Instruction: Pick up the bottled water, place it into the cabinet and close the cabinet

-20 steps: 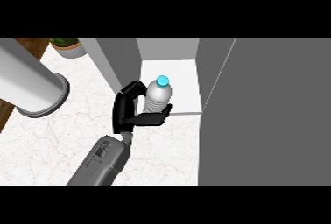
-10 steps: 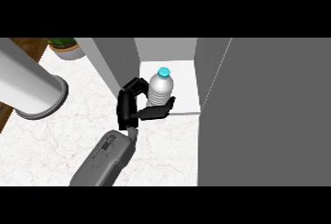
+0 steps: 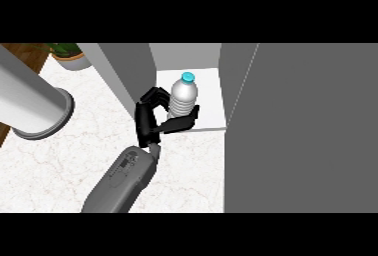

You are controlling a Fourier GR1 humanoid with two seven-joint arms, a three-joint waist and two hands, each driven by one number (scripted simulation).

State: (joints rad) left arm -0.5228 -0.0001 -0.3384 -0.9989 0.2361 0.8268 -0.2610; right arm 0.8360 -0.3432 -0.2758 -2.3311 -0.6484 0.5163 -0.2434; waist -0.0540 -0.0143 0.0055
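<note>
The bottled water (image 3: 183,95) is clear with a light blue cap and stands upright just inside the open cabinet, over its white floor (image 3: 210,102). My left hand (image 3: 146,117) is shut on it: the fingers curl round its left and far side, and the thumb crosses in front of its base. The grey forearm comes up from the lower edge, left of centre. I cannot tell whether the bottle's base touches the floor. My right hand does not show.
The open cabinet door (image 3: 310,125) is a big grey panel filling the right side. The cabinet's grey left wall (image 3: 125,70) stands close to my fingers. A large grey cylinder (image 3: 29,100) and a potted plant (image 3: 70,57) sit at the left on the marble counter (image 3: 74,165).
My left hand has carried the bottle away from me, from the cabinet's front edge to deeper over its white floor. The grip looks the same.
</note>
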